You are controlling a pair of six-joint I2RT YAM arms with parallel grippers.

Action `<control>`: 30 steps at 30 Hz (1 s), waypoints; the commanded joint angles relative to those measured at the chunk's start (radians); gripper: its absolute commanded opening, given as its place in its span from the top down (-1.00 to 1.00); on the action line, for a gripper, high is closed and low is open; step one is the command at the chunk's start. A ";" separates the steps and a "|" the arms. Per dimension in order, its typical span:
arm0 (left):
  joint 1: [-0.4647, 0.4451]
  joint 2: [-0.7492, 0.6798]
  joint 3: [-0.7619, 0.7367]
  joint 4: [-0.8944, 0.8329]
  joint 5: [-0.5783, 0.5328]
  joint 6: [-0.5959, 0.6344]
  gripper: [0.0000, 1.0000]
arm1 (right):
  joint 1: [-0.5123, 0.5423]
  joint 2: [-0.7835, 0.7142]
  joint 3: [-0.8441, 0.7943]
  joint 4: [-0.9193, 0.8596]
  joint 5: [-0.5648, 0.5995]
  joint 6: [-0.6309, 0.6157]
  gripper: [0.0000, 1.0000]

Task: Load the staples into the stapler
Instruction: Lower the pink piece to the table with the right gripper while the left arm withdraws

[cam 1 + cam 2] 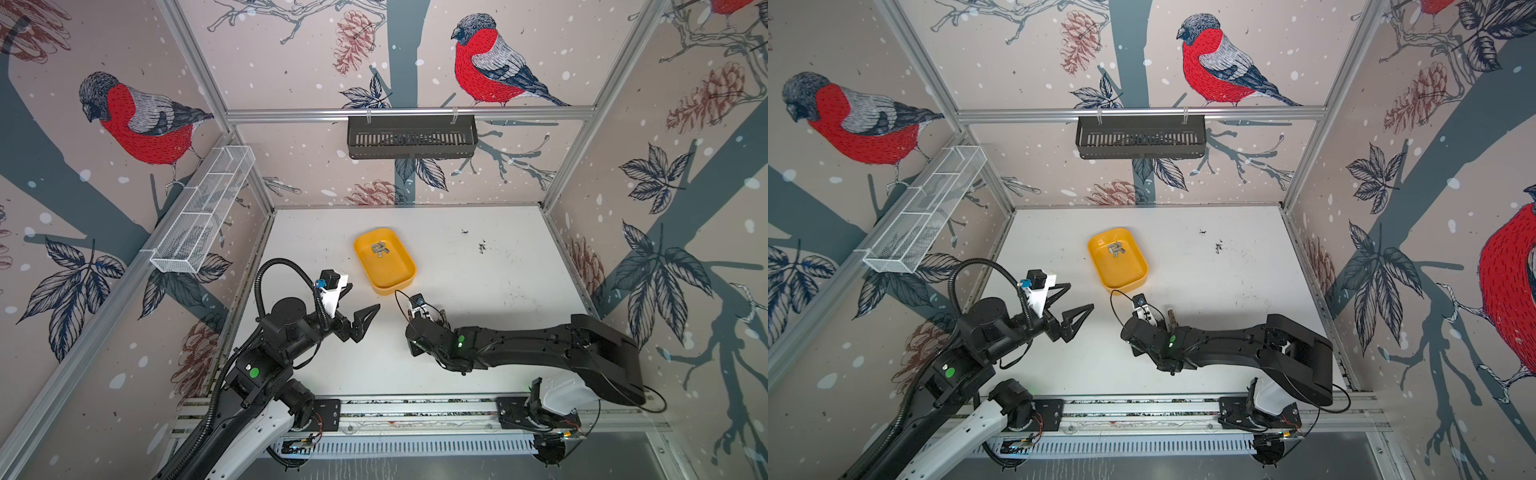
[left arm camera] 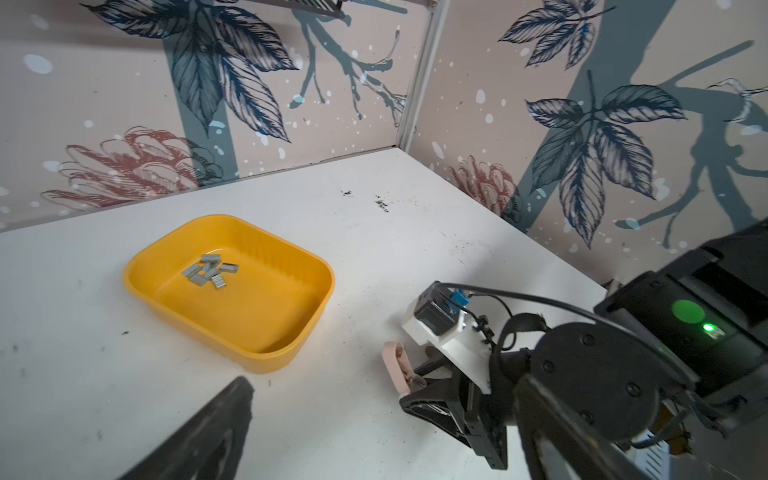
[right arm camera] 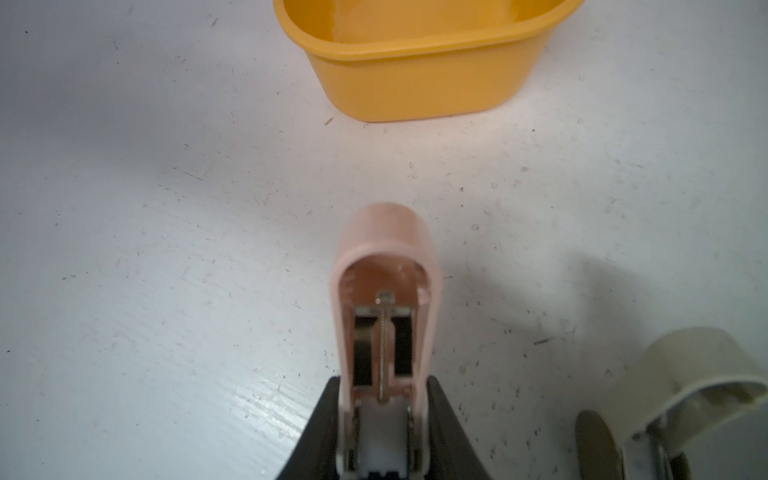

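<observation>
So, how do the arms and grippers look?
Both arms are mostly black, with a white link near the base and a round green sticker. The left arm carries a thick ribbed black hose; the right arm only a thin black cable. The left gripper and right gripper have black triangular fingers.

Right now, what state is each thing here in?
Staples, loose pile in the tray.
Tray, upright on the table, holding only staples.
Pink stapler, flipped open, spring showing, gripped.
Cream stapler, looks open, lying on the table, untouched.
Left tool, open, empty.
Right tool, shut on the pink stapler.
</observation>
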 commanded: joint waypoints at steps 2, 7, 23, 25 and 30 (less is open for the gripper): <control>0.002 0.008 0.009 -0.018 -0.072 0.006 -0.95 | 0.011 0.038 0.017 0.027 0.048 0.034 0.69; 0.001 0.007 0.008 -0.020 -0.080 0.005 -0.95 | 0.022 0.090 0.035 0.017 0.077 0.071 0.69; 0.002 0.026 0.011 -0.021 -0.081 0.006 -0.95 | 0.026 0.192 0.081 -0.015 0.128 0.161 0.65; 0.004 0.025 0.010 -0.021 -0.079 0.006 -0.95 | 0.027 0.197 0.081 -0.011 0.126 0.161 0.64; 0.003 0.025 0.010 -0.021 -0.073 0.006 -0.95 | 0.029 0.210 0.079 -0.006 0.120 0.165 0.55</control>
